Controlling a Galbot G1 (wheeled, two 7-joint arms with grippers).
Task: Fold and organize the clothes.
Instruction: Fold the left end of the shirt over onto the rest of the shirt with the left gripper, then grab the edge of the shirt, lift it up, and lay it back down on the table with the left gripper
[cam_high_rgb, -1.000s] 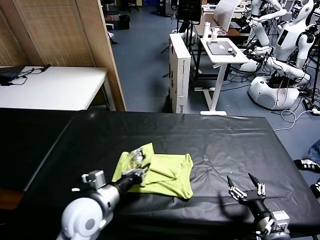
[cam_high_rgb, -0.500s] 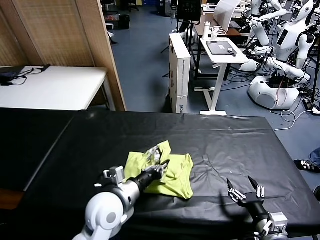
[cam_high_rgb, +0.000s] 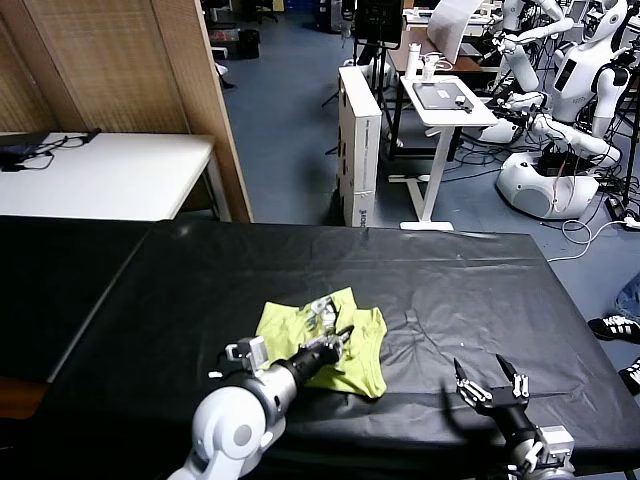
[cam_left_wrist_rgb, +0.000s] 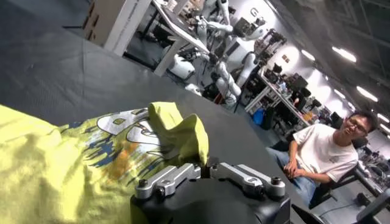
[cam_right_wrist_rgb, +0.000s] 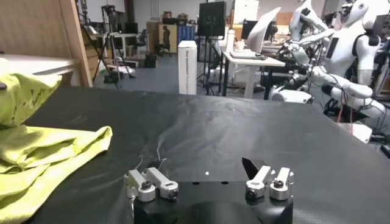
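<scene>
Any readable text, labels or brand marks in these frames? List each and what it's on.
None can be read for certain.
T-shirt: a printed graphic in white, blue and orange shows on the fabric pinched in the left end effector; the shapes are creased and spell no word.
White upright box on the floor beyond the table: small dark mark near its base, too small to read.
Right wrist view, same box: faint print, blurred.

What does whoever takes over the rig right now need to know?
Left gripper: shut on a lifted fold of the T-shirt, carrying it over the shirt's middle.
Right gripper: open, idle at the table's near right edge, clear of the shirt.
T-shirt: bunched near the table's front centre, printed outside showing on the raised flap.
Done: one fold under way.
Left: lay the flap down, release, finish folding and tidy.
</scene>
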